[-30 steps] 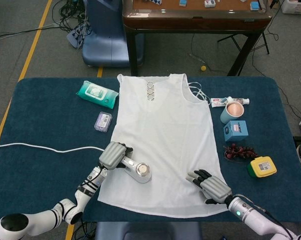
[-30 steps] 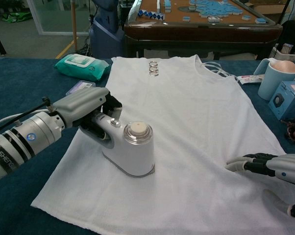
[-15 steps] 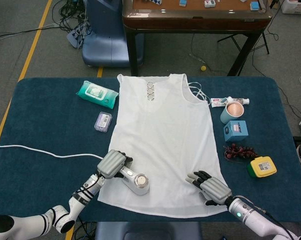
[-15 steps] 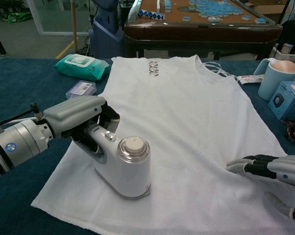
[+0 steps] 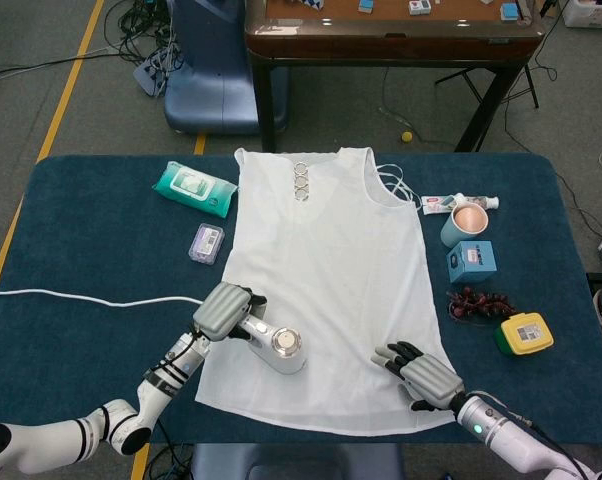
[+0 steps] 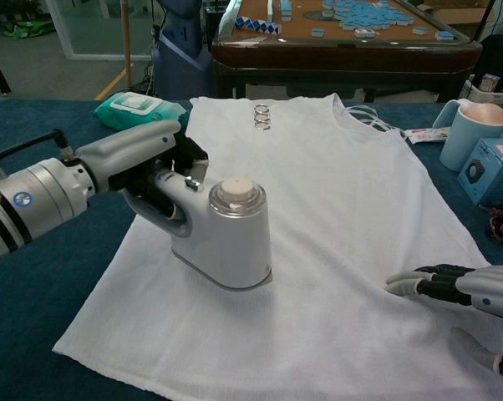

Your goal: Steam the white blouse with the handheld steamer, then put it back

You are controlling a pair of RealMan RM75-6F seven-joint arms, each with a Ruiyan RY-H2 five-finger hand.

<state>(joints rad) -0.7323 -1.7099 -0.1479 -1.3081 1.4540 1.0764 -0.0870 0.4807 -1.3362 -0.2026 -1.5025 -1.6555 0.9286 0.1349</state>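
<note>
Nearest, the right hand [image 5: 424, 373] lies flat on the lower right of the blouse [image 5: 326, 260], fingers spread and holding nothing, probably pinning the cloth so it cannot drag. Its palm is cut off at the edge in the chest view. The left hand [image 6: 147, 180] is wrapped around the handle of the steamer [image 6: 222, 238], whose flat face is held just above the blouse's lower left. No steam can be made out. Farther off, the blouse spreads flat on the tabletop [image 5: 91, 250].
</note>
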